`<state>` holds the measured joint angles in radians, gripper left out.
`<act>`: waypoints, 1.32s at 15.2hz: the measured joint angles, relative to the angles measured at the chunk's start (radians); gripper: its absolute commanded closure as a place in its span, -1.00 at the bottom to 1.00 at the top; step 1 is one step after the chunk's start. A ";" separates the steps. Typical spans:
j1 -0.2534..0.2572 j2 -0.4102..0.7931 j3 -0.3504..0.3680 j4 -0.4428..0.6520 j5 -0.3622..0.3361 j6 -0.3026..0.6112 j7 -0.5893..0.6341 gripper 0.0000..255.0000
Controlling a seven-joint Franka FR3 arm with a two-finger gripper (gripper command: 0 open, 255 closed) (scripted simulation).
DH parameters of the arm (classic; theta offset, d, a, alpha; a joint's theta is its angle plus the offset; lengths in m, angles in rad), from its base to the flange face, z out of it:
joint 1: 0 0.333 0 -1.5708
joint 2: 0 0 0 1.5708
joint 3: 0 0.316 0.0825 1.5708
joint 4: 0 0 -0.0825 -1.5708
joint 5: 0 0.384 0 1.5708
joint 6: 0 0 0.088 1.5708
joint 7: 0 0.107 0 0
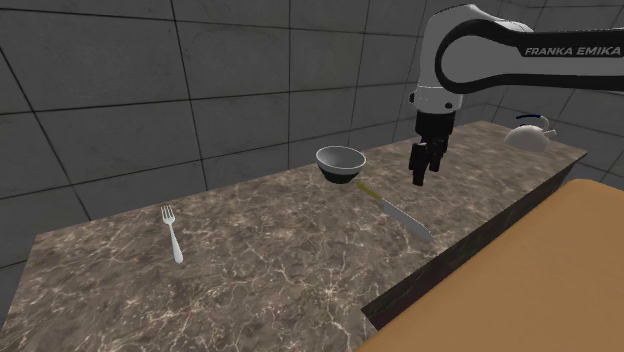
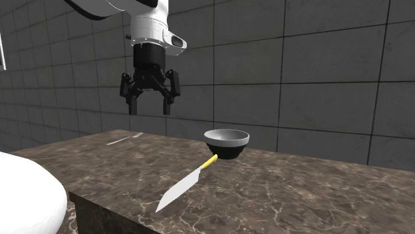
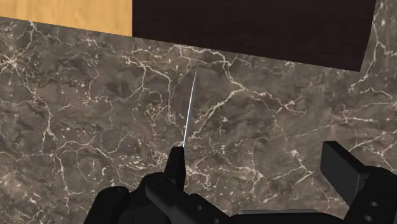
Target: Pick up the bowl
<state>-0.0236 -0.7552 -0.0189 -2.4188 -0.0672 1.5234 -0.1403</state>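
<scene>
A dark bowl (image 1: pixel 340 163) with a pale grey inside stands upright on the marble counter (image 1: pixel 250 270), near its back edge. In the second exterior view the bowl (image 2: pixel 226 143) sits right of and below my gripper (image 2: pixel 150 108). My gripper (image 1: pixel 427 172) hangs above the counter, to the shoulder view's right of the bowl and apart from it. Its fingers stand wide open with nothing between them. In the wrist view the gripper (image 3: pixel 259 165) looks down on bare marble and the thin knife blade (image 3: pixel 189 111).
A knife (image 1: pixel 400 212) with a yellow handle (image 2: pixel 210 161) lies just in front of the bowl, below the gripper. A fork (image 1: pixel 172 232) lies far to the shoulder view's left. A white kettle (image 1: pixel 528 133) stands at the counter's right end. The tan stand (image 1: pixel 540 270) borders the counter.
</scene>
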 measured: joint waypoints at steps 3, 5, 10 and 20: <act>0.002 0.053 0.004 0.024 0.001 0.029 0.006 -1.00; 0.002 0.118 0.004 0.054 -0.003 0.064 0.006 -1.00; 0.004 0.325 0.010 0.176 -0.009 0.147 0.014 -1.00; 0.005 0.733 0.016 0.522 -0.030 0.208 0.021 -1.00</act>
<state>-0.0184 -0.0223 -0.0025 -1.8969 -0.0971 1.7316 -0.1195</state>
